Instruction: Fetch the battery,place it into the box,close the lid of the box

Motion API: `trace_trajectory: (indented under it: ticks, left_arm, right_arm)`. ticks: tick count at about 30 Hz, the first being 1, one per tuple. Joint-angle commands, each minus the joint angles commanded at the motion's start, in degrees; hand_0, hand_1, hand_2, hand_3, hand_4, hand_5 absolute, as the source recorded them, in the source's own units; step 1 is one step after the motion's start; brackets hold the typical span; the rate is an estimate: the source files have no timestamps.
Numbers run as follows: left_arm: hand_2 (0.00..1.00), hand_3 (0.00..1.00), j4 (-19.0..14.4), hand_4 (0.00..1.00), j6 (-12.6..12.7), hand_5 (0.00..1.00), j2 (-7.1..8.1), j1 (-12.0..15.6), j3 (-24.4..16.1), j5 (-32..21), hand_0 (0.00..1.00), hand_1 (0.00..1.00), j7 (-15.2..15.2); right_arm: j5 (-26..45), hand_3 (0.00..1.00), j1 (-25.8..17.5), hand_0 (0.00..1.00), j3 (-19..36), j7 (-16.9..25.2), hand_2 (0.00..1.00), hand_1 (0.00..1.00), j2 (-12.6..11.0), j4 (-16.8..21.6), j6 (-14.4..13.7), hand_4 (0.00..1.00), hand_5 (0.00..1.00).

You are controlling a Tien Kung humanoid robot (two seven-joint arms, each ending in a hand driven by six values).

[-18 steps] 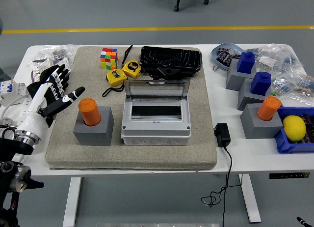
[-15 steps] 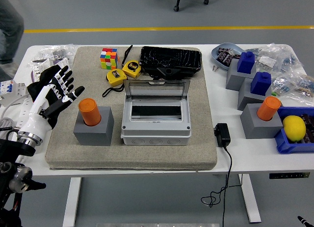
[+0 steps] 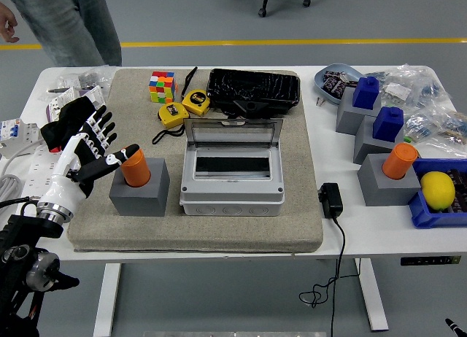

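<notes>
Left hand (image 3: 86, 149) spread wide, thumb tip at the battery (image 3: 135, 167), which stands upright, leaning slightly, in its grey block (image 3: 140, 195)

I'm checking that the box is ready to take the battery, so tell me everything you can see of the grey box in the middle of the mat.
The grey box looks like a plastic enclosure, rectangular, sitting flat near the centre of the beige mat. Its clear hinged lid stands open and upright along the far edge. Inside, a dark rectangular slot shows in a pale panel, with nothing visible in it. Round knock-out marks line the front wall. No hand touches it.
</notes>
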Motion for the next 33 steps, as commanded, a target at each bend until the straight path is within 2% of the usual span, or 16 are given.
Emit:
trace_trajectory:
  ticks: [5,13,14,19,20,31,32,33]
  left_arm:
    - [0.998,0.998,-0.41,0.998,-1.51,0.062,0.18,-0.17,1.91,0.39,0.888,0.979,0.53]
    - [0.998,0.987,-0.33,0.998,-1.38,0.072,0.29,-0.44,4.05,0.59,0.889,0.976,0.57]
    - [0.945,0.946,-0.26,0.998,-1.29,0.038,0.28,-0.47,4.11,0.74,0.878,0.958,0.58]
    - [0.945,0.946,0.32,0.998,-0.67,0.038,0.29,-0.66,4.31,1.43,0.878,0.958,0.55]
    - [0.882,0.893,0.35,0.998,-0.52,0.002,0.3,-0.69,4.39,1.66,0.852,0.918,0.57]
    - [0.845,0.851,0.87,0.998,1.45,0.002,0.24,-1.08,5.14,3.84,0.848,0.907,0.53]
    - [0.793,0.807,0.95,0.998,1.56,0.002,0.24,-1.12,5.18,3.9,0.808,0.856,0.48]
    - [0.793,0.807,1.11,0.998,1.7,0.002,0.24,-1.15,5.23,3.9,0.808,0.856,0.37]
  right_arm:
    - [0.52,0.778,0.02,0.998,-0.13,-0.06,0.914,0.998,0.04,-0.07,-0.09,0.998,0.765]
    - [1.14,0.773,0.12,0.998,-0.35,-0.1,0.906,0.995,0.12,0.04,-0.49,0.998,0.774]
    - [1.14,0.773,0.12,0.998,-0.37,-0.12,0.904,0.988,0.12,0.04,-0.49,0.998,0.786]
    - [0.69,0.773,0.14,0.998,-0.66,-0.3,0.904,0.988,0.15,-0.07,-0.49,0.998,0.786]
    - [0.69,0.771,0.13,0.998,-0.7,-0.32,0.902,0.993,0.16,-0.09,-0.5,0.998,0.782]
    - [1.35,0.77,0.12,0.998,-0.82,-0.26,0.901,0.991,0.12,-0.08,-0.69,0.998,0.79]
    - [1.41,0.767,0.11,0.998,-0.84,-0.25,0.899,0.988,0.12,-0.08,-0.7,0.998,0.797]
    - [1.46,0.767,0.09,0.998,-0.87,-0.24,0.899,0.988,0.12,-0.1,-0.73,0.998,0.797]
